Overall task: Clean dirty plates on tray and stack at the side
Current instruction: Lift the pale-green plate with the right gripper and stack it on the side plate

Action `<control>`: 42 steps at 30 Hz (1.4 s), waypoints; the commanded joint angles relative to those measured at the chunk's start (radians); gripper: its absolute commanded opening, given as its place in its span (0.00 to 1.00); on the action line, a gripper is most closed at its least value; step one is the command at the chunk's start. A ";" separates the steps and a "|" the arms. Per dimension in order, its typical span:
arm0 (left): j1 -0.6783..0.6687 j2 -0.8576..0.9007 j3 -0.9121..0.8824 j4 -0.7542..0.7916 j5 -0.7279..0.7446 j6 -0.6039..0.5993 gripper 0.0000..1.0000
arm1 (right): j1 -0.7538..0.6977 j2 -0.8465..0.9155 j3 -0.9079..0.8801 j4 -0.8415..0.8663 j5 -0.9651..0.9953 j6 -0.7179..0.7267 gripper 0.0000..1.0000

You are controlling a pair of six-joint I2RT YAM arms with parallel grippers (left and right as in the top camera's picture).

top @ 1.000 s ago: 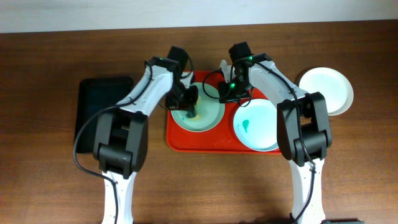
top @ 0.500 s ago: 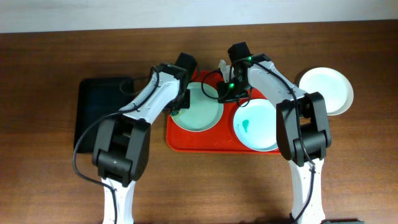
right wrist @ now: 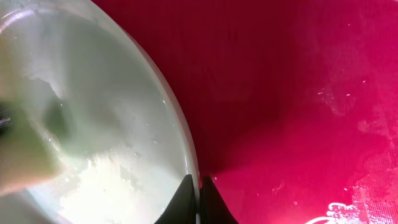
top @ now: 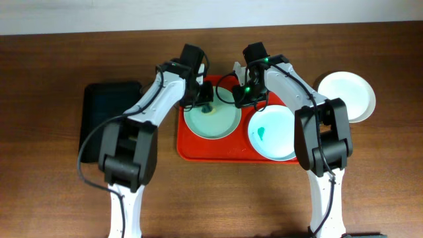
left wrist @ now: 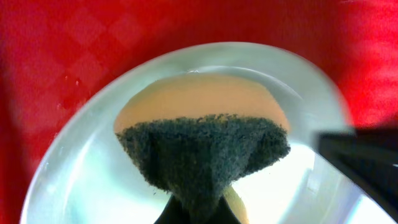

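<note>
The red tray holds two plates. My left gripper is shut on a sponge, tan with a dark scouring face, pressed on the far part of the left plate; that plate fills the left wrist view. My right gripper is shut on the left plate's right rim, red tray beside it. The right plate on the tray has a teal smudge. A third plate lies on the table right of the tray.
A black rectangular tray lies left of the red tray. The brown wooden table runs all round, with a white wall strip along the far edge.
My left gripper swung with the sponge over the plate to its far part. The right gripper kept hold of the plate's rim.
</note>
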 commanded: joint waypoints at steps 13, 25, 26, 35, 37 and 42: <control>0.073 -0.132 0.023 -0.103 -0.396 0.019 0.00 | 0.005 -0.029 0.024 0.013 0.029 -0.010 0.04; 0.317 -0.311 0.002 -0.307 -0.457 0.019 0.00 | 0.243 -0.353 0.027 -0.032 1.009 -0.125 0.04; 0.328 -0.311 0.002 -0.307 -0.457 0.019 0.00 | 0.288 -0.361 0.027 -0.032 1.134 -0.172 0.04; 0.350 -0.310 0.002 -0.307 -0.452 0.019 0.00 | 0.523 -0.361 0.026 0.021 1.750 -0.561 0.04; 0.350 -0.309 0.002 -0.307 -0.452 0.019 0.00 | 0.524 -0.361 0.026 0.021 1.717 -0.557 0.04; 0.350 -0.299 0.002 -0.308 -0.451 0.019 0.00 | 0.311 -0.352 0.026 -0.027 0.560 -0.393 0.04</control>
